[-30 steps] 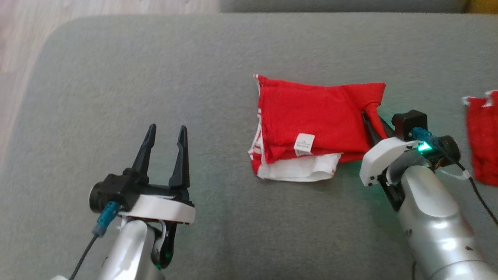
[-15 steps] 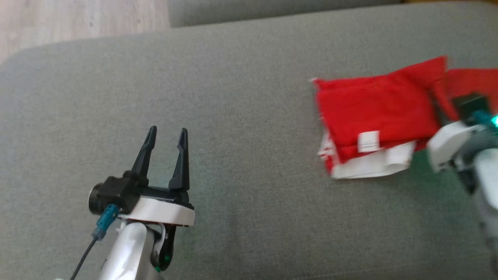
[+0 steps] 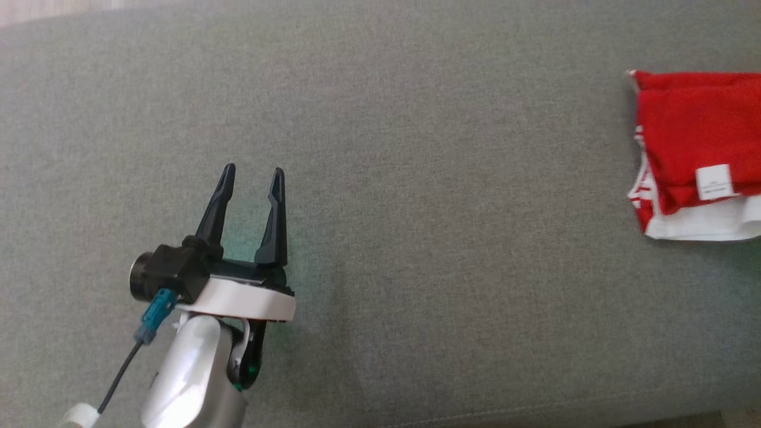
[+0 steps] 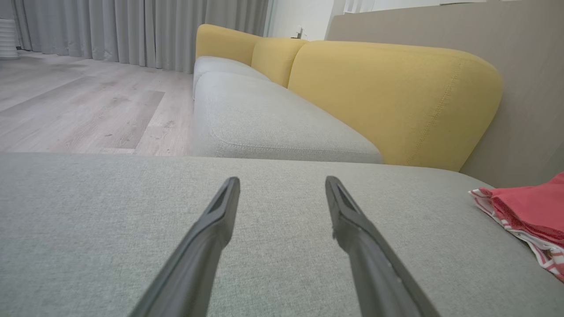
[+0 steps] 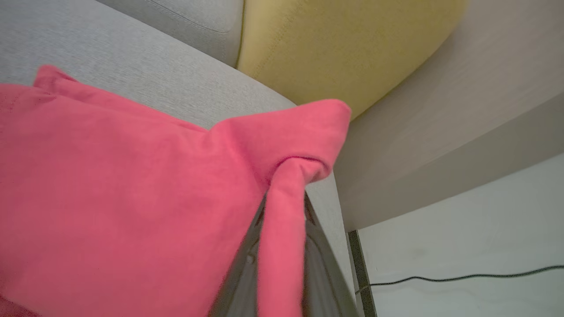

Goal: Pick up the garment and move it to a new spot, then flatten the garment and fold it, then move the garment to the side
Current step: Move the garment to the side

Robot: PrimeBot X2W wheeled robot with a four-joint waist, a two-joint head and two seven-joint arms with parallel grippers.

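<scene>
The folded red-and-white fabric garment [image 3: 695, 131] now lies nearer the right edge of the grey sofa cushion [image 3: 416, 178], dragged by the right gripper [image 5: 284, 207], jaws clamped on a red corner. The left gripper [image 3: 250, 175] hovers, jaws open and empty. The final sideways move looks underway.

- folded red fabric garment [image 3: 695, 119]: plain red upper layers; white layer along its near edge; red-and-white stripes on its left side; small white label [image 3: 713, 181].
- grey woven seat cushion [image 3: 416, 178]: plain, faintly flecked.
- left gripper [image 3: 254, 172]: black fingers, white collar, silver forearm, teal connector, green wrist light.
- mustard-yellow upholstered backrest [image 4: 387, 92]: plain.
- pale wood-grain floor [image 4: 79, 105].
- grey pleated curtains [image 4: 132, 31].
</scene>
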